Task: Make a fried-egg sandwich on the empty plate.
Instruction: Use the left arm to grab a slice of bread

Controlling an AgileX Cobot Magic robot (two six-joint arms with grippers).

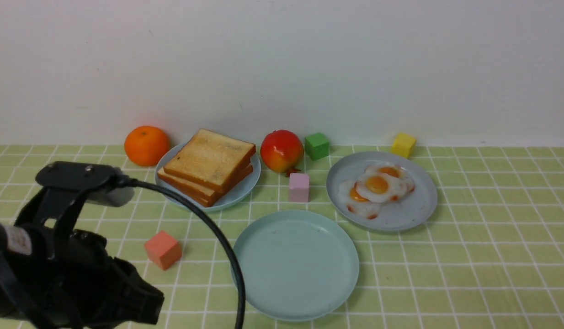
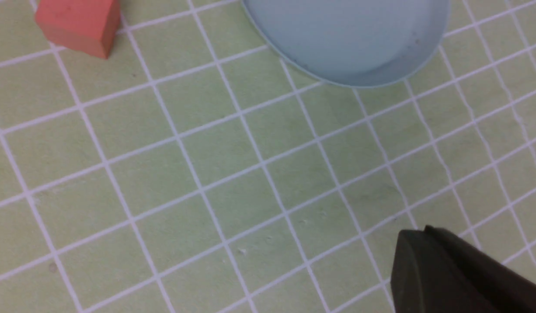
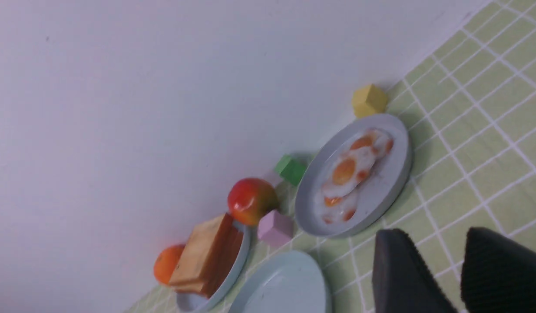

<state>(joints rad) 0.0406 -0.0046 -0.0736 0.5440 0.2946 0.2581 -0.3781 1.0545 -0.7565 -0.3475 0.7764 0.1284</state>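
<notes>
Mint-green round plate [image 1: 295, 265], square crusted toast stack [image 1: 210, 161], glossy fried eggs [image 1: 377, 186]; left pincer [image 2: 421, 242] clenched, right pincer [image 3: 440, 238] released

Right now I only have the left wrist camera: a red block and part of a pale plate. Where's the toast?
Observer: The toast stack lies on a sky-blue plate, behind the empty plate and to its left.
Operator: And the eggs?
Observer: The fried eggs overlap on a grey plate, behind the empty plate and to its right.
Operator: Anything between those two plates?
Observer: An apple and a pink cube stand in the gap.
Operator: What about the right gripper?
Observer: The right gripper is open and empty, as its wrist view shows.
</notes>
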